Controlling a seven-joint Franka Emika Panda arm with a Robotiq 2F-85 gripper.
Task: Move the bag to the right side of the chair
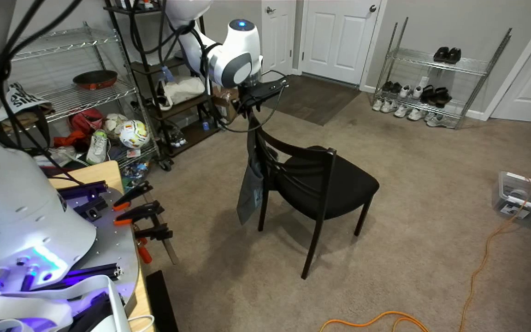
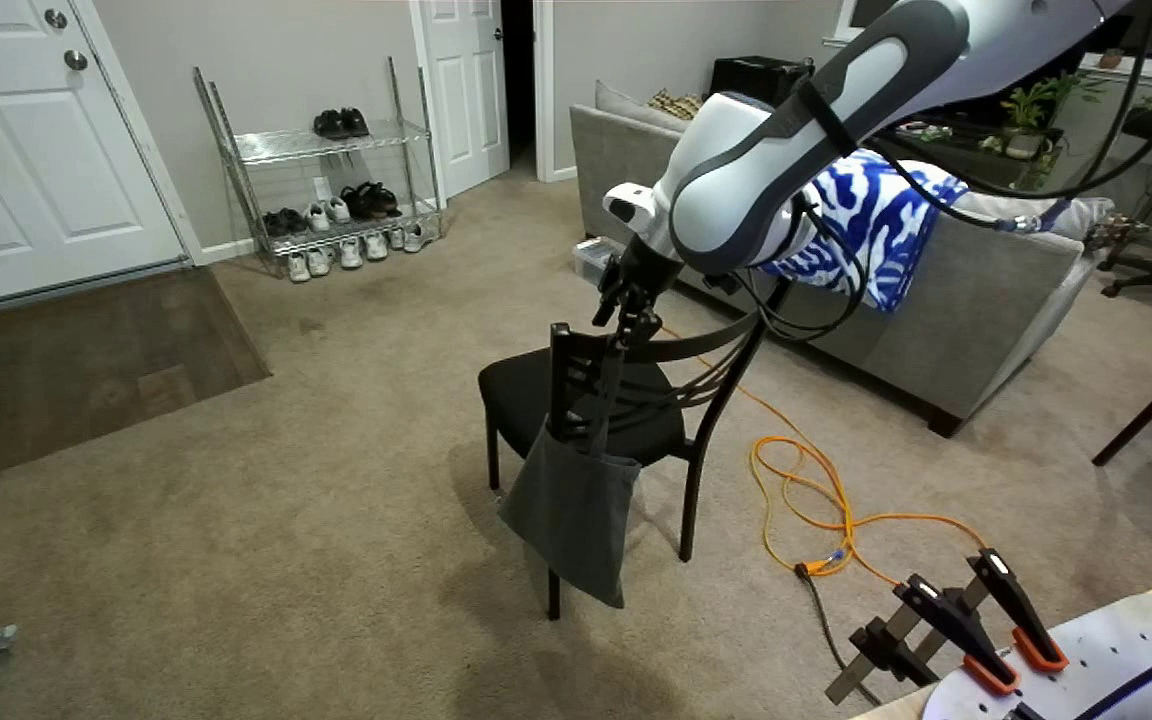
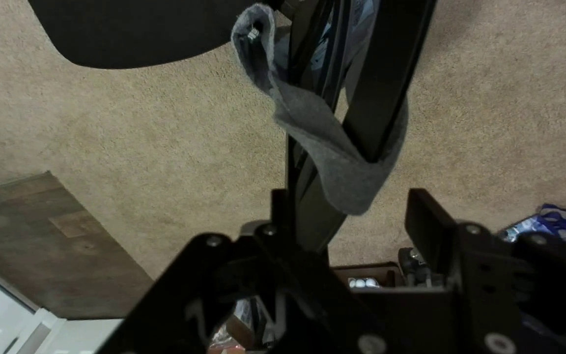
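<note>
The bag (image 2: 576,518) is hanging from the chair (image 1: 339,184), its handle (image 3: 312,120) looping over the top rail (image 3: 391,73) of the backrest (image 1: 328,173) near one end post. Its handled end is facing up and its bottom is pointing at the carpet (image 2: 286,560), so the long axis is running nearly upright; in both exterior views that axis is leaning a little, the lower end sitting toward the picture's left, and the lower edge (image 2: 566,552) is slanting, one corner hanging below the other. The cloth is lying behind the backrest, on the face turned away from the seat (image 3: 135,29). In the wrist view the tool (image 3: 351,209) is hovering at the rail, its two fingers (image 3: 425,223) standing apart with the handle passing between them and carpet showing beside it; whether a finger is touching the rail, I cannot tell.
</note>
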